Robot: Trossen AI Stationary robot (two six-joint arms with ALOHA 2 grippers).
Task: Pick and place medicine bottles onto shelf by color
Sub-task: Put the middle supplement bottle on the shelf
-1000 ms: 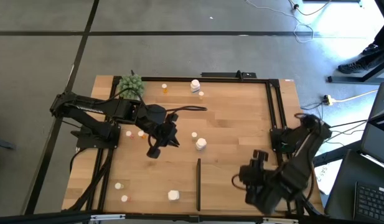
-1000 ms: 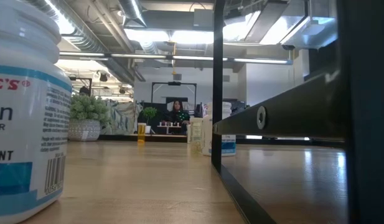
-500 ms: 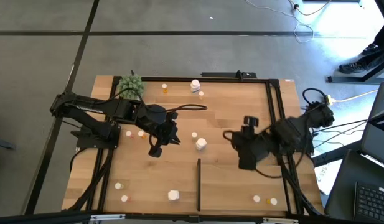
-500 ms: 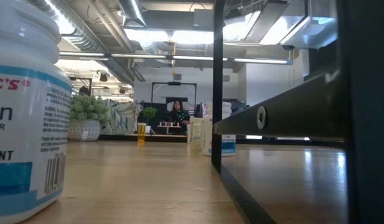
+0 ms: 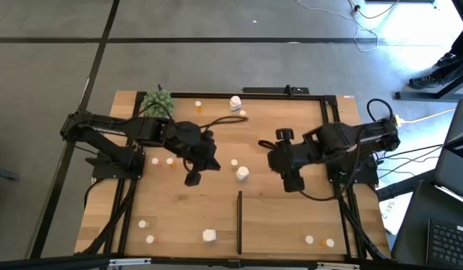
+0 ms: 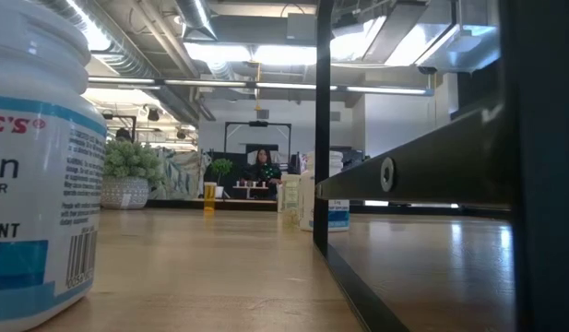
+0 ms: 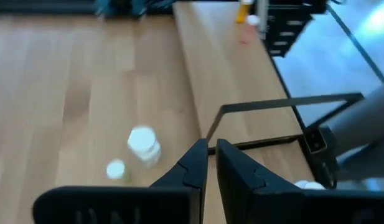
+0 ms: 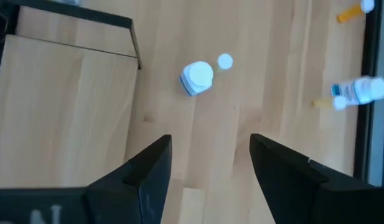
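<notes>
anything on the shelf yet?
Two small bottles, one white-capped and one orange, sit near the shelf front edge. The right pincer, open, and its arm cover part of the panel farther back.

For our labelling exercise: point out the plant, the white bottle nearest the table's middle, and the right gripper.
plant [image 5: 158, 102], high view, middle of its green top.
white bottle [image 5: 242, 174], high view, its cap.
right gripper [image 8: 210, 163], right wrist view, midway between its open fingertips.
</notes>
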